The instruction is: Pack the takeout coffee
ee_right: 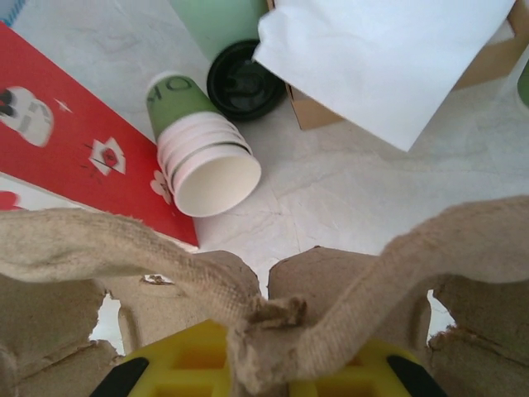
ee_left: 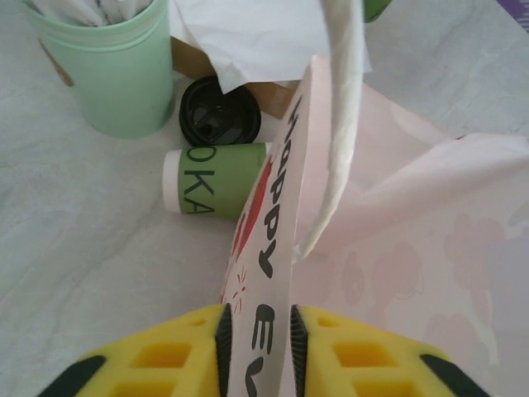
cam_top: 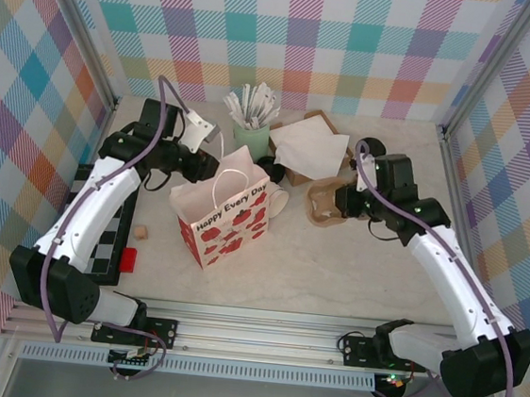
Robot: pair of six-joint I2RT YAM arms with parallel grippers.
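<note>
on marbled tabletop (cam_top: 333, 272), paper bag (cam_top: 225, 218), plaid walls (cam_top: 311, 33)

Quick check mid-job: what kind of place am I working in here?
Likely a staged robot test cell, not a real café: checked panels wall it in, an aluminium rail carries the arms, and the props are a paper gift bag and cardboard cup carrier.

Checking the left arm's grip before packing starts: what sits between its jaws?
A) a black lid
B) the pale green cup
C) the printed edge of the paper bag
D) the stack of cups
C: in the left wrist view, the paper bag runs by its lettered edge straight down between the jaws of the left gripper, which are still closing on it from both sides.
</note>
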